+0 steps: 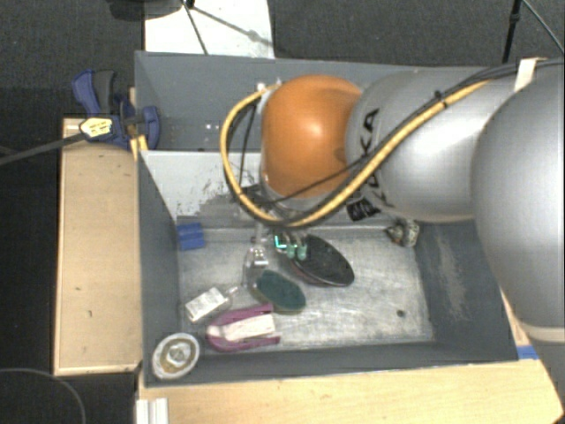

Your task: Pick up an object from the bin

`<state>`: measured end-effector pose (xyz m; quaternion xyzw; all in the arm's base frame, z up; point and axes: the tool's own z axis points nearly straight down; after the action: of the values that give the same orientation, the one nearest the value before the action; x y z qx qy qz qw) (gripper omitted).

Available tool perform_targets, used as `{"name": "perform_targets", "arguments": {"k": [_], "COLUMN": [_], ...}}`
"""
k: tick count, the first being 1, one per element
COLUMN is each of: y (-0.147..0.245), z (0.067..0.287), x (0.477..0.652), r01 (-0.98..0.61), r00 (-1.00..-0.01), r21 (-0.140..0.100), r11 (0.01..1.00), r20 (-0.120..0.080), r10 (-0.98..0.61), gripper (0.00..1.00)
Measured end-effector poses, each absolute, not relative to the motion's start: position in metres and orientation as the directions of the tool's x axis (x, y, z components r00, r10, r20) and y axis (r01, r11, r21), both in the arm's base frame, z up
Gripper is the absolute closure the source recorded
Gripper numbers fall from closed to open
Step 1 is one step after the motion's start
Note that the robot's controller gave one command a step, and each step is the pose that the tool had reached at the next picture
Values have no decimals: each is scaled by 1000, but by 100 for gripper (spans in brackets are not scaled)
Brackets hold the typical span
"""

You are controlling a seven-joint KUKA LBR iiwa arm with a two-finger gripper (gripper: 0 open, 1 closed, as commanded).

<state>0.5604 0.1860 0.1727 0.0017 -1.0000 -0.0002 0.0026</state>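
Bin (163, 203), mid-floor: my gripper (259, 261) hangs low, just beside the dark green oval pad (281, 291), so I judge that the likeliest pick. A black oval (325, 263) lies just behind it. Jaws: I cannot tell, the wrist hides them. Left, lying loose: blue block (189, 235), white packet (206, 304), purple wrapper (240, 329).

Two dark ovals (323, 261), two packets (206, 304), one blue block (189, 235), one round tin (177, 353)
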Motion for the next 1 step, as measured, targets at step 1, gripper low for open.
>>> {"name": "perform_targets", "arguments": {"k": [1], "y": [168], "z": [90], "x": [520], "r01": [97], "r00": [-995], "r21": [8], "r11": [995], "r20": [-16], "r10": [97], "gripper": [0]}}
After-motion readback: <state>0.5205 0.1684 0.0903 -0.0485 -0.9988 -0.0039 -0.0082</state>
